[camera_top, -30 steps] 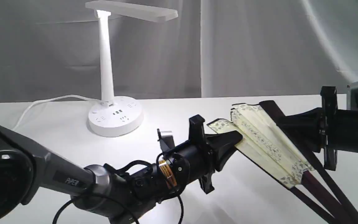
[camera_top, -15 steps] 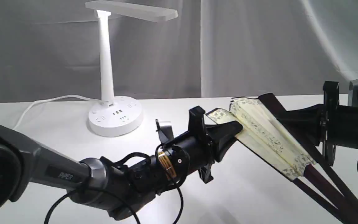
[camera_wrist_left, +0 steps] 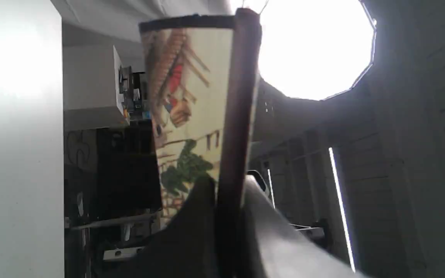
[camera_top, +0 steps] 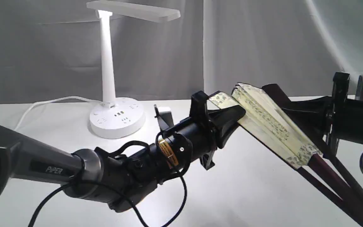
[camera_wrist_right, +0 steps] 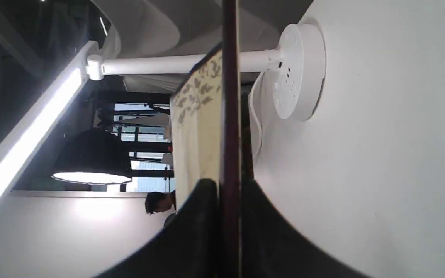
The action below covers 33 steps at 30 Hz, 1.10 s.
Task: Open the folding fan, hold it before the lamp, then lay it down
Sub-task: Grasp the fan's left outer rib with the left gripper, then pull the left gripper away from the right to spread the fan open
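Observation:
The folding fan [camera_top: 269, 126] hangs above the table at the right, partly spread, cream pleats with a patterned border and dark maroon ribs running down to the lower right. My left gripper [camera_top: 239, 115] is shut on its left guard, and the left wrist view shows that guard [camera_wrist_left: 234, 116] pinched between the fingers. My right gripper [camera_top: 290, 112] is shut on the right guard, a dark strip [camera_wrist_right: 230, 116] in the right wrist view. The white lamp [camera_top: 109, 72] stands at the back left, lit, well apart from the fan.
The lamp's round base [camera_top: 117, 117] with sockets sits on the white table [camera_top: 247, 195], its white cord [camera_top: 49, 101] trailing left. A grey curtain closes off the back. My left arm stretches across the front of the table.
Both grippers have lifted the fan upward, and its top edge now stands above the table's far edge. The left arm has swung up with it.

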Each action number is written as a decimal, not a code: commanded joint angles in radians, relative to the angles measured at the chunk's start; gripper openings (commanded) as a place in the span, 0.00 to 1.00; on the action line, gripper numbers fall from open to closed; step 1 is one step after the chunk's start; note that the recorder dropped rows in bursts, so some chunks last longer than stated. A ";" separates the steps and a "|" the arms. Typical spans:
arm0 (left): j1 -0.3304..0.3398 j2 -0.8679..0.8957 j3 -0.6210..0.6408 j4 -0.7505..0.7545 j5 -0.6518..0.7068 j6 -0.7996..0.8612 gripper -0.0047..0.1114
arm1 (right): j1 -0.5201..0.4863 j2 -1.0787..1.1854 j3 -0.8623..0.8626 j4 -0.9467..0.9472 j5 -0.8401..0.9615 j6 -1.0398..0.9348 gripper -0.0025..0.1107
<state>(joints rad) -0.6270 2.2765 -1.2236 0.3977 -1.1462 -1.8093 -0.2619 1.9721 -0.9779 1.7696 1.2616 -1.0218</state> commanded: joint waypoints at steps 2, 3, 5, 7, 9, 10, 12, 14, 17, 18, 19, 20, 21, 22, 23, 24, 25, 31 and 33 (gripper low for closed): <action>0.000 -0.031 -0.001 -0.112 -0.075 -0.006 0.04 | -0.007 -0.004 -0.001 -0.025 -0.040 -0.018 0.02; 0.000 -0.031 -0.001 -0.112 -0.075 -0.006 0.04 | -0.007 -0.004 -0.001 -0.025 -0.040 -0.017 0.02; 0.000 -0.031 0.003 -0.112 -0.075 0.007 0.04 | -0.007 -0.004 -0.001 -0.025 -0.040 -0.017 0.02; 0.000 -0.031 0.020 -0.140 -0.075 0.032 0.04 | -0.009 -0.004 -0.008 -0.025 -0.046 -0.017 0.02; 0.000 -0.031 0.049 -0.188 -0.075 0.036 0.04 | -0.009 -0.004 -0.029 -0.025 -0.050 -0.017 0.02; 0.000 -0.031 0.059 -0.207 -0.075 0.036 0.04 | -0.009 -0.004 -0.040 -0.025 -0.050 -0.017 0.02; 0.000 -0.034 0.092 -0.241 -0.075 0.036 0.04 | -0.009 -0.004 -0.066 -0.025 -0.048 0.000 0.02; 0.000 -0.041 0.128 -0.280 -0.075 0.041 0.04 | -0.009 -0.004 -0.079 -0.025 -0.068 0.033 0.02; 0.000 -0.055 0.172 -0.317 -0.075 0.043 0.04 | -0.009 -0.004 -0.079 -0.025 -0.111 0.052 0.02; 0.000 -0.065 0.187 -0.333 -0.075 0.043 0.04 | -0.009 -0.001 -0.079 -0.025 -0.122 0.054 0.02; 0.000 -0.073 0.204 -0.351 -0.075 0.052 0.04 | -0.015 -0.001 -0.077 -0.025 -0.131 0.054 0.02; 0.000 -0.083 0.222 -0.368 -0.075 0.066 0.04 | -0.020 -0.001 -0.077 -0.025 -0.137 0.054 0.02; 0.000 -0.091 0.238 -0.379 -0.075 0.077 0.04 | -0.029 -0.001 -0.077 -0.025 -0.140 0.057 0.02; 0.000 -0.105 0.259 -0.398 -0.075 0.092 0.04 | -0.041 -0.001 -0.077 -0.025 -0.140 0.059 0.02; 0.000 -0.118 0.282 -0.419 -0.075 0.104 0.04 | -0.057 -0.001 -0.077 -0.025 -0.140 0.059 0.02; 0.000 -0.129 0.306 -0.440 -0.075 0.113 0.04 | -0.076 -0.001 -0.077 -0.025 -0.138 0.059 0.02; 0.000 -0.142 0.330 -0.468 -0.075 0.115 0.04 | -0.096 -0.001 -0.077 -0.025 -0.132 0.059 0.02; -0.006 -0.199 0.413 -0.558 -0.075 0.130 0.04 | -0.180 -0.001 -0.077 -0.025 -0.092 0.061 0.02; -0.025 -0.206 0.428 -0.622 -0.075 0.137 0.04 | -0.195 -0.001 -0.077 -0.025 -0.089 0.061 0.02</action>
<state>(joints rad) -0.6413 2.0940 -0.8083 -0.1286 -1.1889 -1.6638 -0.4399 1.9745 -1.0547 1.7708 1.1603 -0.9314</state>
